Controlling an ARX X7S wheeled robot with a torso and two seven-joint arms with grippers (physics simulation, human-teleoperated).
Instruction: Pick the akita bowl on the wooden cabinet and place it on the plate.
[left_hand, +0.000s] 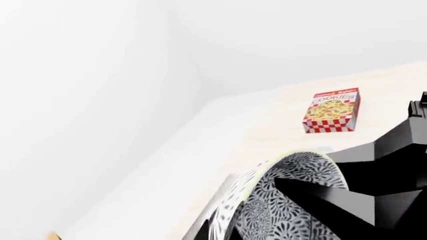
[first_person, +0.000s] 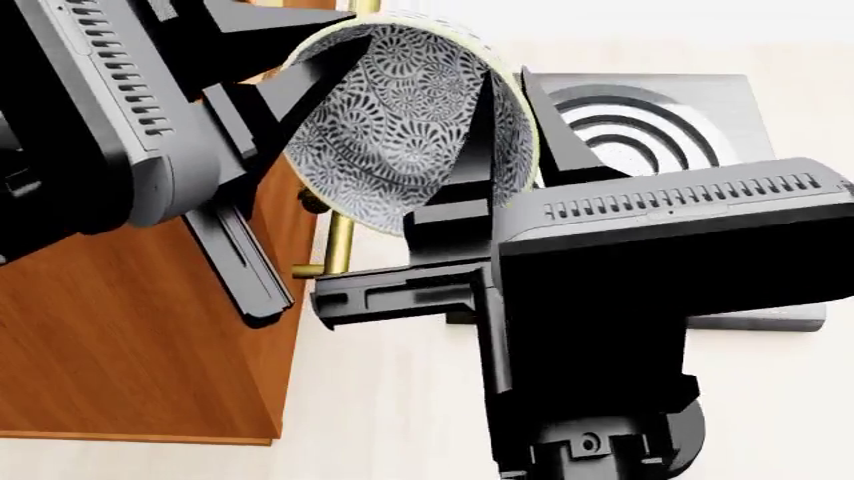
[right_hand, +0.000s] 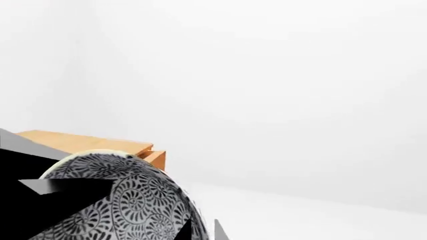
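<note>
black arm housings fill the head view, and between them the akita bowl (first_person: 400, 125) hangs tipped on its side, patterned inside facing the camera, lifted clear of the wooden cabinet (first_person: 120, 340). both arms are on it: the left claw (first_person: 314, 65) has a finger down the inside wall near the upper rim, and the right claw (first_person: 501, 140) has a dark finger lying across the inside by the opposite rim. each looks pinched on the rim, though the outer fingers are hidden, so i can't be sure how firmly either one bites.

over in the left wrist view the bowl (left_hand: 293, 185) shows its rim and pattern close up, with a cookies box (left_hand: 331, 111) standing well off on the pale bench (left_hand: 220, 150). the right wrist view catches the bowl's rim and patterned inside with the cabinet top (right_hand: 87, 142) behind it.

behind the right arm sits the grey stove (first_person: 667, 130) with its ringed burner. no plate in sight anywhere, probably masked by those arms or out of frame.

so the carry is on. to do it well, i'd say level the bowl before travelling, keep both claws moving together so neither twists the rim out of the other, and swing away from the brass handle (first_person: 340, 240). find the plate first, then lower straight down onto it.
</note>
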